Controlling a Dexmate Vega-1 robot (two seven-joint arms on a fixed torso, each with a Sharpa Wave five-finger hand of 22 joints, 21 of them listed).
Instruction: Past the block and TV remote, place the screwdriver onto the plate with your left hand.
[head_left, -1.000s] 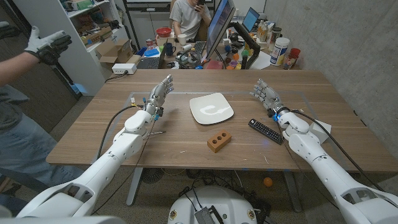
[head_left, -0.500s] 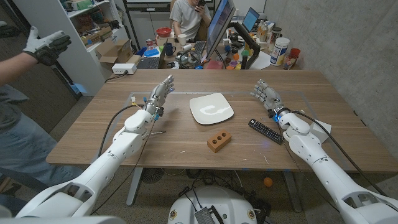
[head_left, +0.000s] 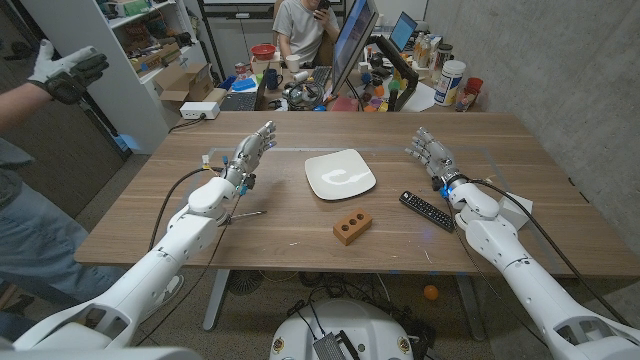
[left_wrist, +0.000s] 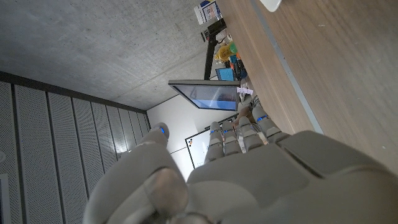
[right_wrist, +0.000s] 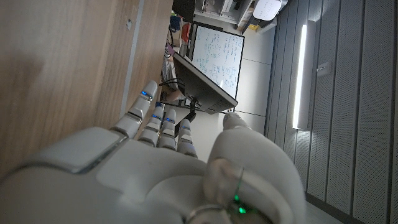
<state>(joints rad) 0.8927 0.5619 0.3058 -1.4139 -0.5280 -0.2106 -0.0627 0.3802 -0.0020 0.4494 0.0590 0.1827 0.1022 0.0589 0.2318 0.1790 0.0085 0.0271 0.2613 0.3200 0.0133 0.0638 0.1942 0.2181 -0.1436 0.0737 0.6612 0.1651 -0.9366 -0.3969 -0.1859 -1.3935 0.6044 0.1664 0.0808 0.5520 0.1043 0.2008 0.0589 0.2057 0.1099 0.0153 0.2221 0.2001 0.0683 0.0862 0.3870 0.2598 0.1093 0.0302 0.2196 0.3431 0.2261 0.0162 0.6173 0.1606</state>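
A white squarish plate (head_left: 340, 173) lies at the table's middle, and its corner (left_wrist: 271, 3) also shows in the left wrist view. A brown block (head_left: 352, 226) with three holes sits in front of it. To the block's right lies the black TV remote (head_left: 428, 211). A thin metal shaft, likely the screwdriver (head_left: 250, 212), lies on the wood beside my left forearm, its handle hidden. My left hand (head_left: 251, 154) (left_wrist: 249, 180) is open above the table left of the plate, holding nothing. My right hand (head_left: 430, 152) (right_wrist: 155, 168) is open behind the remote.
A person's gloved hand (head_left: 65, 70) reaches in at the far left. Another person (head_left: 305, 25) sits behind the table among monitors, bottles and boxes. A white box stands beside my right forearm. The wooden table (head_left: 300, 250) ends close in front of the block.
My left forearm has shifted a little to the left, with the hand still open. The person's gloved hand has moved up and left. The right hand has barely moved.
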